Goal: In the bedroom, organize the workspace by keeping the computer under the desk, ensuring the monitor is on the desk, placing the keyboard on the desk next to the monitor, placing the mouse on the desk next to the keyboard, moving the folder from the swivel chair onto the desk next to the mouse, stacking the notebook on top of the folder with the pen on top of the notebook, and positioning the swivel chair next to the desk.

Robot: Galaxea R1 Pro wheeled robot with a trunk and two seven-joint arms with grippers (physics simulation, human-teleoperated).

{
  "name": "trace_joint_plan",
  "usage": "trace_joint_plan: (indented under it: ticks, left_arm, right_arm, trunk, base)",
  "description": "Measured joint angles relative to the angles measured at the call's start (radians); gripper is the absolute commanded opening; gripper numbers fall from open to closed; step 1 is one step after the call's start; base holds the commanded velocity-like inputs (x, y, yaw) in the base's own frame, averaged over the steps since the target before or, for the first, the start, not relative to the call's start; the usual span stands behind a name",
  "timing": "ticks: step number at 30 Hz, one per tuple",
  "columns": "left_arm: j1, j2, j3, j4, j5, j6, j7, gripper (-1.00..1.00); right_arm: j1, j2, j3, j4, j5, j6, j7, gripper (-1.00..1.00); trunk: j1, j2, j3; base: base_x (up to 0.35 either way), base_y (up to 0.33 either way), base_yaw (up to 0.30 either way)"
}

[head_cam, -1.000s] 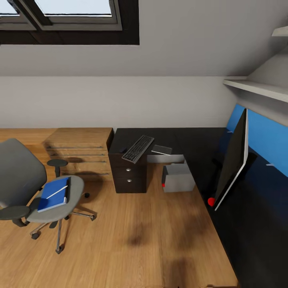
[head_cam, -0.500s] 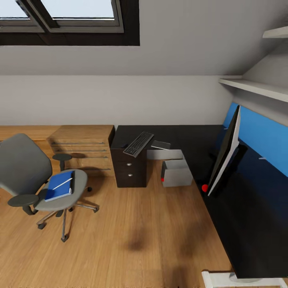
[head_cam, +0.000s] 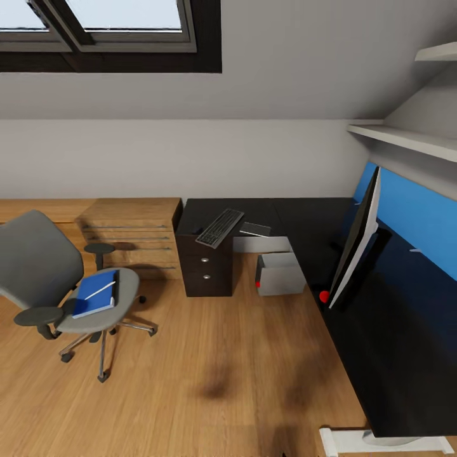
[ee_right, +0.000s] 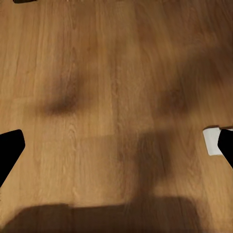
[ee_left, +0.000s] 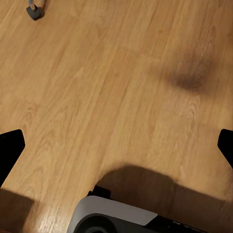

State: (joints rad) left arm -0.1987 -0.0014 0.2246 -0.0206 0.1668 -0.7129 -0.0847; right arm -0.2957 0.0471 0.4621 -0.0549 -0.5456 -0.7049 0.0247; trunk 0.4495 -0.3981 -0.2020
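The grey swivel chair [head_cam: 41, 273] stands on the floor at left, apart from the desk [head_cam: 304, 219]. On its seat lies the blue folder [head_cam: 95, 295] with the white pen [head_cam: 99, 291] across it. The keyboard [head_cam: 219, 228] rests on the desk above the drawer unit, with the dark grey notebook [head_cam: 256, 229] beside it. I cannot pick out the mouse against the black top. The monitor [head_cam: 358, 244] stands on the desk, seen edge-on. The grey computer [head_cam: 280, 274] sits under the desk. My left gripper [ee_left: 116, 150] and right gripper [ee_right: 116, 148] hang open over bare floor.
A light wooden drawer chest [head_cam: 133, 238] stands against the wall between chair and desk. The desk's white leg foot [head_cam: 346, 441] is at the near right. Wall shelves [head_cam: 406, 139] hang above the blue back panel [head_cam: 412, 219]. Wooden floor lies between me and the desk.
The head view pulled back and shifted slightly during the first half second, then held nearly still. Nothing in the room has moved.
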Motion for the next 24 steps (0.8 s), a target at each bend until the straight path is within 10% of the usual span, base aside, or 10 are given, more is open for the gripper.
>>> trace_joint_plan:
  ticks: [24]
  left_arm:
    - [0.0,0.0,0.0,0.0,0.0,0.0,0.0,1.0]
  right_arm:
    - [-0.007,-0.084,-0.005,-0.701,0.003,0.57,-0.286,1.0]
  trunk:
    - [0.0,0.0,0.0]
  base:
    - [0.0,0.0,0.0]
